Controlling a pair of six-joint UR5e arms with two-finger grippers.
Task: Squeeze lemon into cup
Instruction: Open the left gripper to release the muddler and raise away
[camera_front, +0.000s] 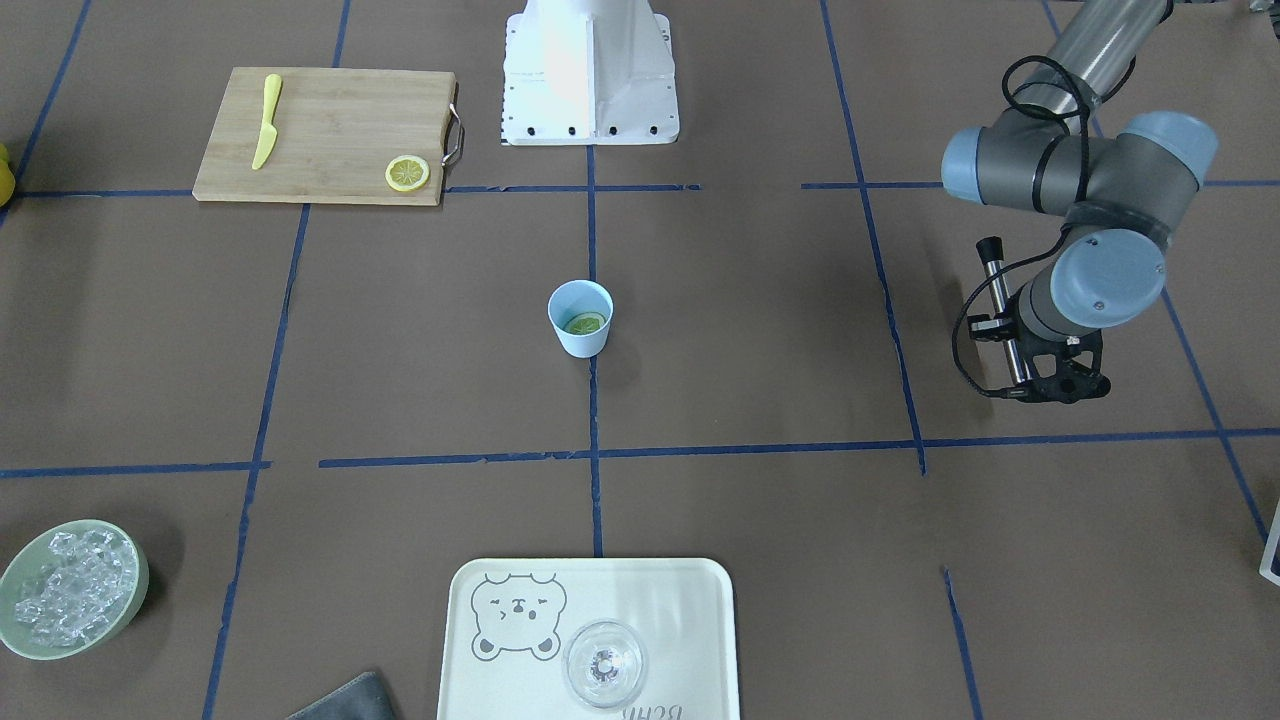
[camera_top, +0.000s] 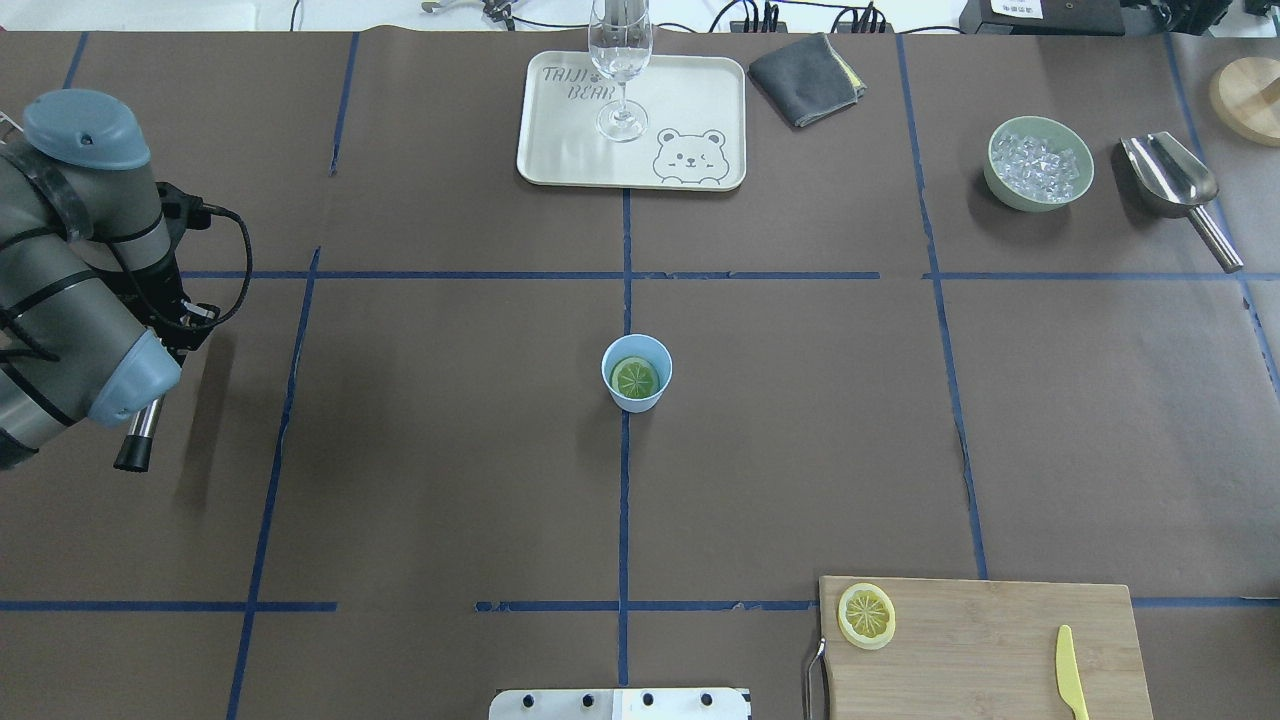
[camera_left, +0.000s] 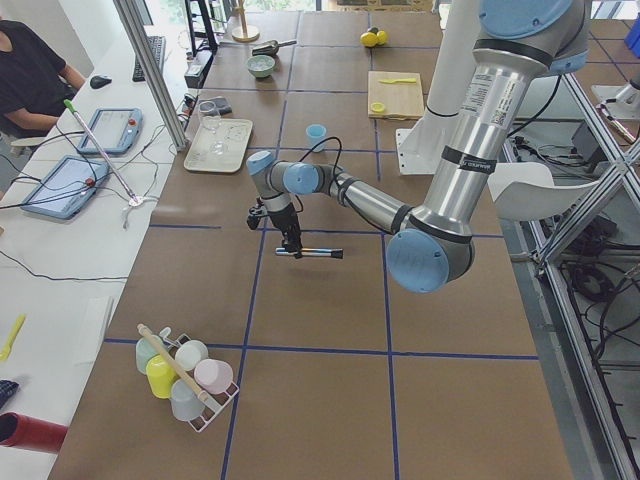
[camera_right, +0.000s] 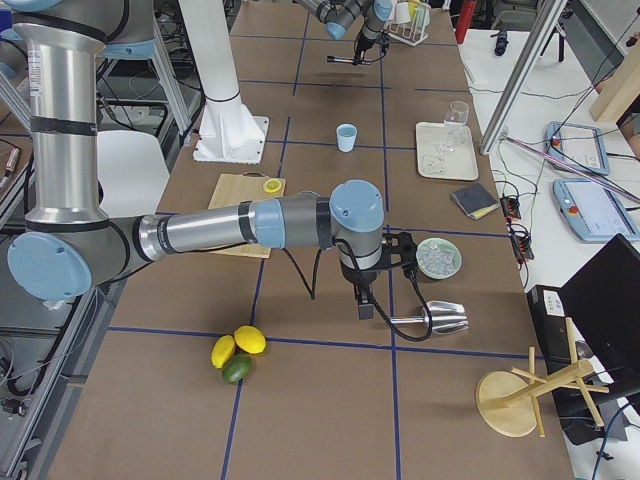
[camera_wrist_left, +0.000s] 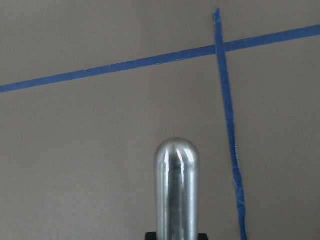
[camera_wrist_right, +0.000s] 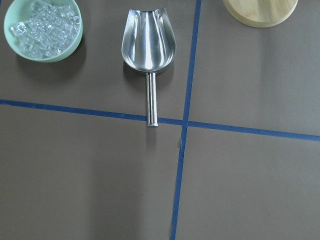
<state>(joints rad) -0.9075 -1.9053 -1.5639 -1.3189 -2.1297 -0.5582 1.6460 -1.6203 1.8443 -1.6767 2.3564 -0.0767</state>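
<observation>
A green lime slice (camera_top: 636, 377) lies flat inside the blue cup (camera_top: 640, 402). The left pincer (camera_front: 1030, 388) clamps a metal rod (camera_front: 1001, 310). Whether the right pincer (camera_right: 362, 305) is open cannot be told.

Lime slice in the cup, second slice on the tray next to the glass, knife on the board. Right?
One thing is off. The second slice lies on the cutting board with the knife, not on the tray, which holds only the glass. The overhead exterior view shows this. The lime slice is in the cup, as you say.
</observation>
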